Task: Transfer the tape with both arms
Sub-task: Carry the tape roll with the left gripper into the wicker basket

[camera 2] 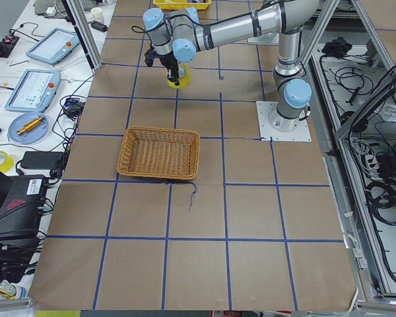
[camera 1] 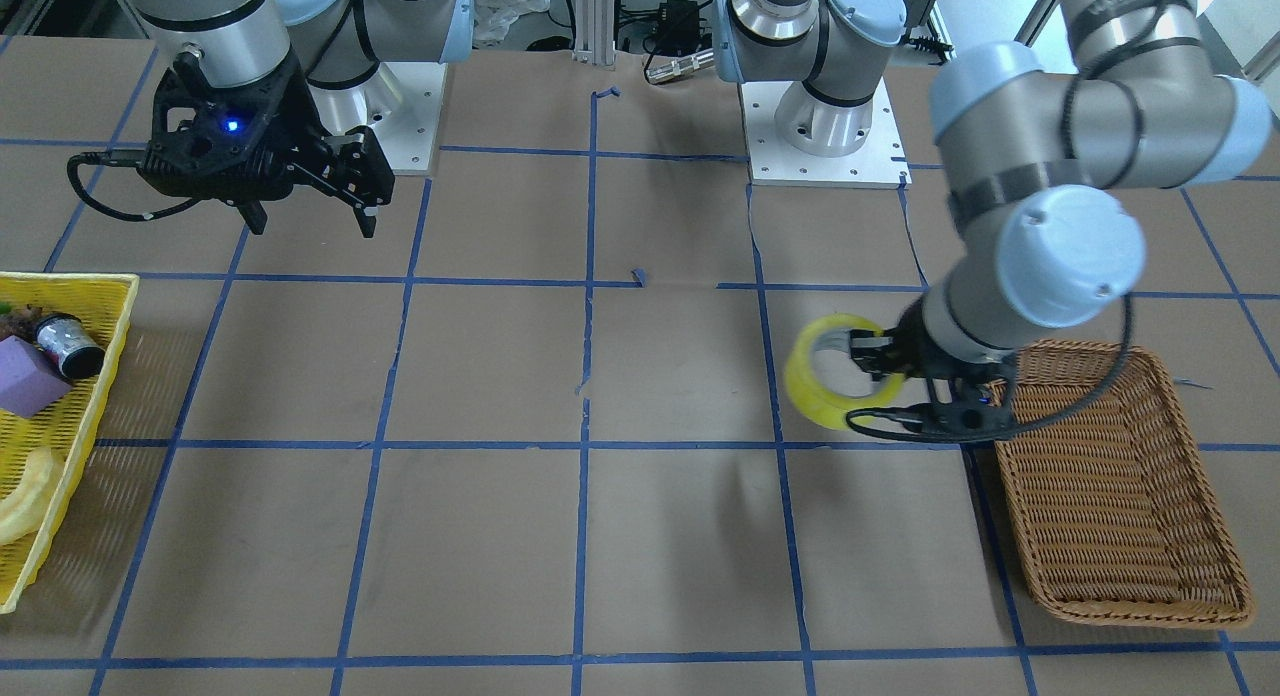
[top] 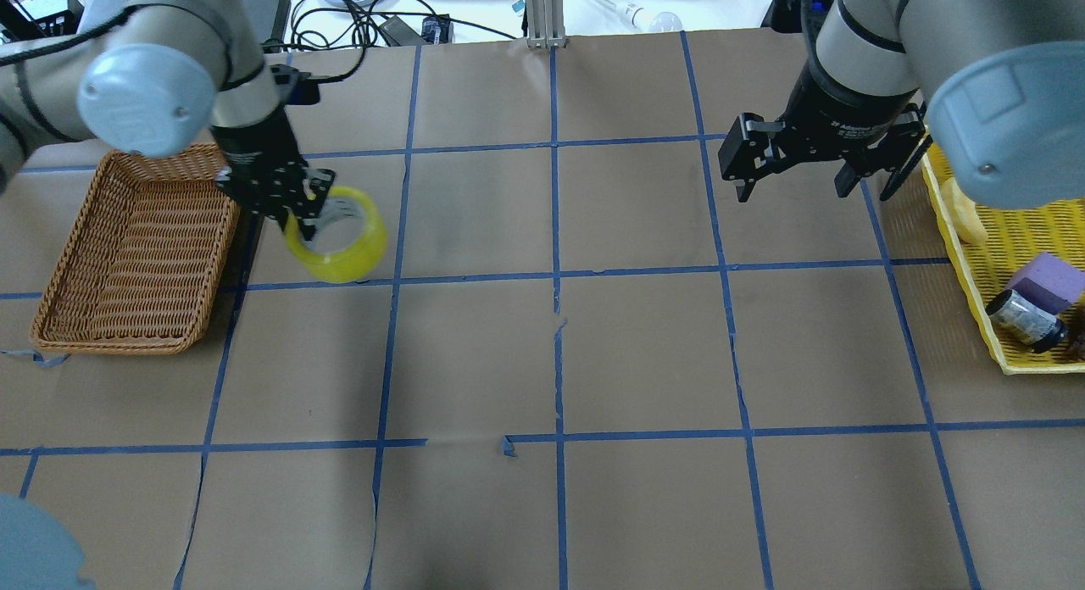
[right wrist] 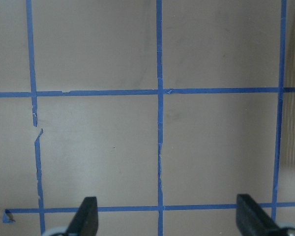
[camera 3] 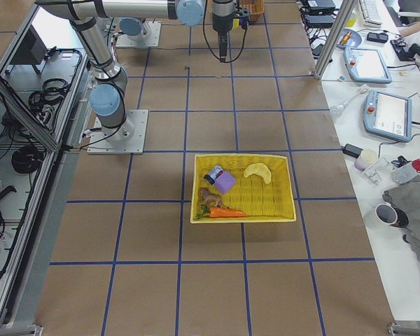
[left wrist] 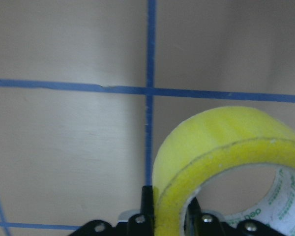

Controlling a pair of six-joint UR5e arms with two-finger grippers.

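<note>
Left tool (top: 311,224) pinches the tape (top: 343,264), hole tilted upward.

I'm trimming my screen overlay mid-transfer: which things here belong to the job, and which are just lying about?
In the job:
tape, gripped through its ring wall by the left claw
right claw, open and empty

Lying about:
yellow basket holding a purple block, small can and banana-like piece
wicker basket, empty; possibly a drop spot, cannot tell

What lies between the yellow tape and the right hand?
Between the tape and the right hand, the overhead view shows only bare paper crossed by blue lines.
</note>
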